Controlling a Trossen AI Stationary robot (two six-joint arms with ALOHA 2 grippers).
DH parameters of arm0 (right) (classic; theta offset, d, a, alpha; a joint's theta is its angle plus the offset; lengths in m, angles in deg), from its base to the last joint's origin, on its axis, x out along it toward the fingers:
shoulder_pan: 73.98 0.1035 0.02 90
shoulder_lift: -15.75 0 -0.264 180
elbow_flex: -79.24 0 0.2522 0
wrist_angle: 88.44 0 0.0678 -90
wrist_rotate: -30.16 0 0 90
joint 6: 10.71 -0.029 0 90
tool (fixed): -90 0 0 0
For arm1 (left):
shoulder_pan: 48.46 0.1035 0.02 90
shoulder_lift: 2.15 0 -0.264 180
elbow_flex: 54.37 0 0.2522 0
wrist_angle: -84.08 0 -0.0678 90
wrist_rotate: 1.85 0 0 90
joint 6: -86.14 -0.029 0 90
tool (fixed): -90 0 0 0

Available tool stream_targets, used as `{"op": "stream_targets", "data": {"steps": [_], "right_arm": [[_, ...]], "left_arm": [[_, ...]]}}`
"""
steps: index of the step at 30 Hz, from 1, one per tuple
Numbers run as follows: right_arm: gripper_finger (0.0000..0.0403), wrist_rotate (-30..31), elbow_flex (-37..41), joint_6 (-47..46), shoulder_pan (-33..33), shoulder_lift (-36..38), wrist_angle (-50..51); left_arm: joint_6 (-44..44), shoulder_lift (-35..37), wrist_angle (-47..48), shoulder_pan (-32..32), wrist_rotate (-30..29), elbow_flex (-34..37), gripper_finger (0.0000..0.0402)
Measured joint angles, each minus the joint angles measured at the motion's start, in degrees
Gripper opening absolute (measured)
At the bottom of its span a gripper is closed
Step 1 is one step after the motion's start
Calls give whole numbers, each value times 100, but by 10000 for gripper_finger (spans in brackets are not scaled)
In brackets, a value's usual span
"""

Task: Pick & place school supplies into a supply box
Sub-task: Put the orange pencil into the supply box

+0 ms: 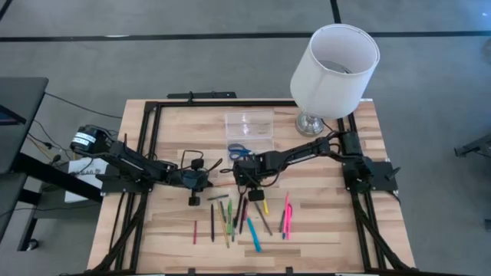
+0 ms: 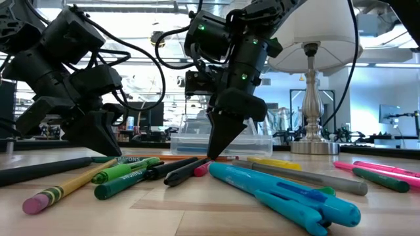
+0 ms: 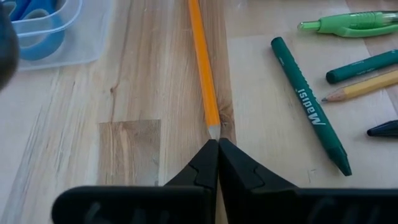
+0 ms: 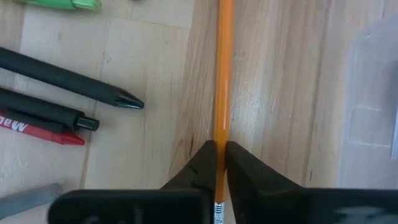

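While lying flat on the table point(image 1: 322, 230), orange pencil point(image 4: 222, 81) pinched between the right gripper point(image 4: 217, 149) fingers, tip just at the shut, empty fingers of the left gripper point(image 3: 218, 146). Just beside: black pens point(image 4: 62, 81), green marker point(image 3: 308, 106). Farther back, clear box point(image 1: 248, 126) with blue scissors point(image 1: 238, 150) at its edge, lamp point(image 1: 334, 69) beyond.

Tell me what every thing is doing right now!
Left tool: shut, tips touching the pencil's point.
Right tool: shut on the pencil.
Pencil: orange, flat on the table, pinched by the right tool.
Box: on the table, scissors in it.
Scissors: lying in the box.
Pens: flat on the table, outside the box.
Lamp: standing upright.
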Motion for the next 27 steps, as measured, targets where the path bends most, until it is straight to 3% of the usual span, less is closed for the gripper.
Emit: {"op": "stream_targets", "data": {"steps": [22,27], "right_arm": [[2,118,9,46,3,0,-93],[1,136,9,68,0,-12,-259]], "left_arm": [[-169,-2,-217,-48,-21,7,1],[-103,0,-219,-39,171,7,27]]}}
